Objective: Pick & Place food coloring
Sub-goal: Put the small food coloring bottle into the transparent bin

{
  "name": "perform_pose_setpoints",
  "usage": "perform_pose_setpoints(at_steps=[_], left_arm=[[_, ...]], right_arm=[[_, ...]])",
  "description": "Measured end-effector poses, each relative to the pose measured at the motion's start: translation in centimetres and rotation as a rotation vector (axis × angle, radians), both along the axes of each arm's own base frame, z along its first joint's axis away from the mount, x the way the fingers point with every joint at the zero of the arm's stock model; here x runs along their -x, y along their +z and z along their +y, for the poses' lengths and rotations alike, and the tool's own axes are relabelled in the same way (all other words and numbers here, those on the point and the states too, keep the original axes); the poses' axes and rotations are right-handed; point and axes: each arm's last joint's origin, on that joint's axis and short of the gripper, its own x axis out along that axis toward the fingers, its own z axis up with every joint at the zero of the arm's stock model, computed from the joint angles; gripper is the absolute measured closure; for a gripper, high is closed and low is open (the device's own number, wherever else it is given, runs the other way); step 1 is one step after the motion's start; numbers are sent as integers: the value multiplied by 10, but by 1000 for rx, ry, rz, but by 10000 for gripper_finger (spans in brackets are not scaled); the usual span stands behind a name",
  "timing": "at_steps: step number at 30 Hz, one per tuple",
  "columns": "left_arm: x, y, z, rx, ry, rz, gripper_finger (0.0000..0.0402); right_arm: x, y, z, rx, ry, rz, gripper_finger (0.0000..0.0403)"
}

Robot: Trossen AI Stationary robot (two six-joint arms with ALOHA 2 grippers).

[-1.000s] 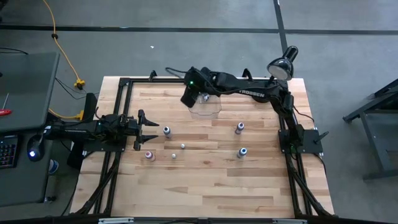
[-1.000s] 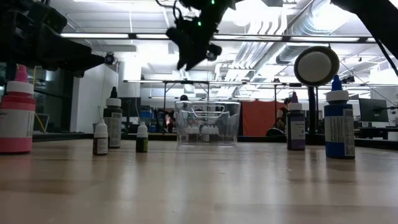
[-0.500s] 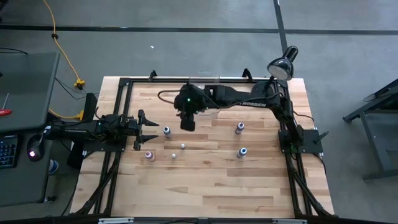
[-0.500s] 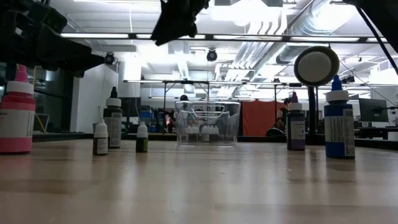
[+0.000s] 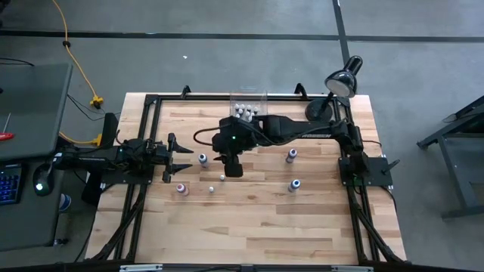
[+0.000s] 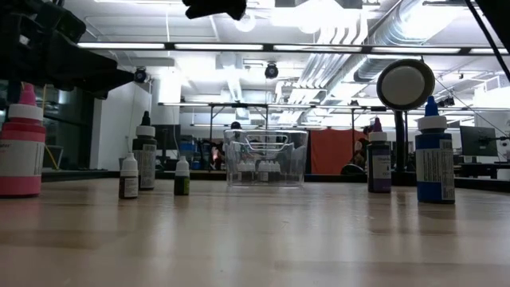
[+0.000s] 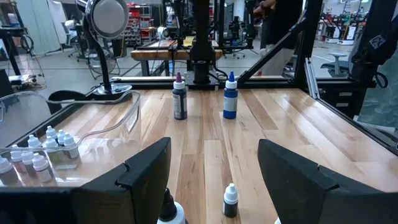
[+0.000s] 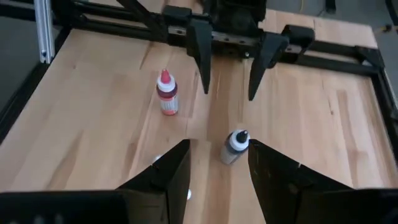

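Several food coloring bottles stand upright on the wooden table: a grey one with a dark cap (image 5: 203,159) (image 8: 235,146), a pink one (image 5: 181,188) (image 8: 166,99), two tiny ones (image 5: 221,177) (image 5: 211,189), and a purple (image 5: 291,155) and a blue one (image 5: 294,184). More tiny bottles (image 5: 246,111) sit inside the clear bin (image 6: 265,158). My right gripper (image 5: 231,168) (image 8: 217,168) hangs open above the table, just right of the grey bottle, touching nothing. My left gripper (image 5: 181,158) (image 7: 214,186) waits open at the table's left, facing that bottle.
The clear bin (image 5: 248,102) stands at the table's far edge. A desk lamp (image 5: 344,75) stands at the far right corner. A black frame (image 5: 151,102) runs around the table. Bare wood lies toward the near edge (image 5: 249,227).
My right gripper has swung from above the bin at the far edge toward the near and left, and now hangs over the bottles left of the table's middle. The left arm and the bottles have stayed still.
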Motion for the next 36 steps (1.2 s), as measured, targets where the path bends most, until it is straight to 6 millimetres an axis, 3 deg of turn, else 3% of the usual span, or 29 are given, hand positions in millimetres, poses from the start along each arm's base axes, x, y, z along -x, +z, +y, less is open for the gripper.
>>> perform_pose_setpoints(at_steps=[6, 14, 17, 22, 30, 36], left_arm=[[0, 0, 0, 0, 0, 0, 163], [0, 0, 0, 0, 0, 0, 163], [0, 0, 0, 0, 0, 0, 163], [0, 0, 0, 0, 0, 0, 163], [0, 0, 0, 0, 1, 0, 163], [0, 0, 0, 0, 3, 0, 163]], right_arm=[[1, -2, 24, -29, 5, 15, 254], [1, -19, 64, -85, 102, 106, 254], [-5, -25, 69, -140, 101, 128, 254], [-22, -17, 70, -141, 91, 93, 254], [-38, -59, 73, -144, 113, 192, 253], [-56, -108, 74, -31, 151, 269, 253]])
